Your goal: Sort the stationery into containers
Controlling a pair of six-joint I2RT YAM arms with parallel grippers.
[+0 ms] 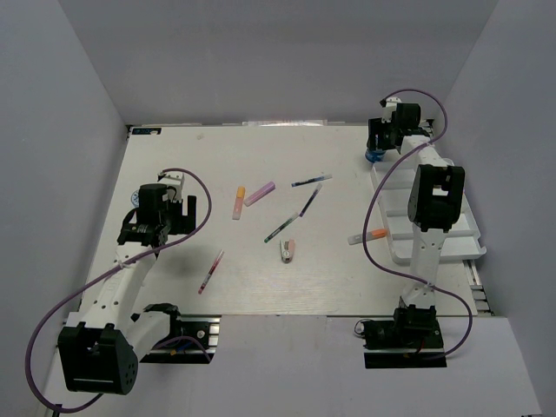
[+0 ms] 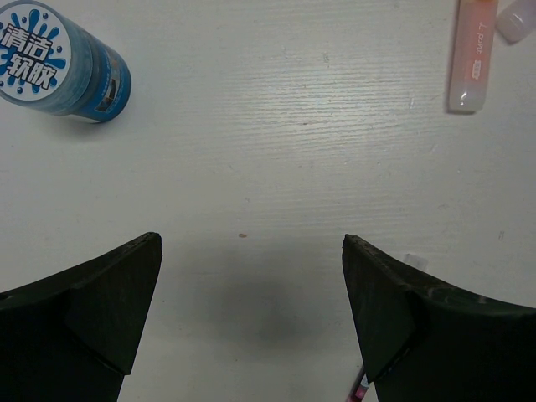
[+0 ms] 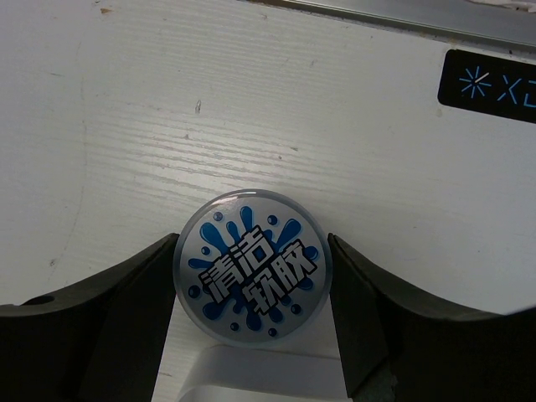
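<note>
From above, the left gripper (image 1: 169, 207) hangs over the left part of the table (image 1: 174, 156), with a small blue tub (image 1: 135, 199) just to its left. The loose stationery lies to its right. A yellow-orange highlighter (image 1: 239, 202) and a pink highlighter (image 1: 259, 193) are nearest. Further right are three dark pens (image 1: 310, 200) and a small pink-white eraser (image 1: 287, 250). A red pen (image 1: 211, 272) lies nearer the arm bases. An orange highlighter (image 1: 367, 235) rests against the near-left edge of the white tray (image 1: 469, 239) on the right side. The right gripper (image 1: 378, 149) is at the tray's far-left corner, over a second blue tub (image 1: 375, 157).

In the left wrist view the fingers (image 2: 109, 293) are spread wide with only bare table between them. The first tub stands upright at the upper left, well apart from them, and the yellow-orange highlighter is at the upper right.

In the right wrist view both fingers (image 3: 126, 310) press against the sides of the second tub. Its round blue-splash lid faces the camera, and a white tray edge shows just below it.
</note>
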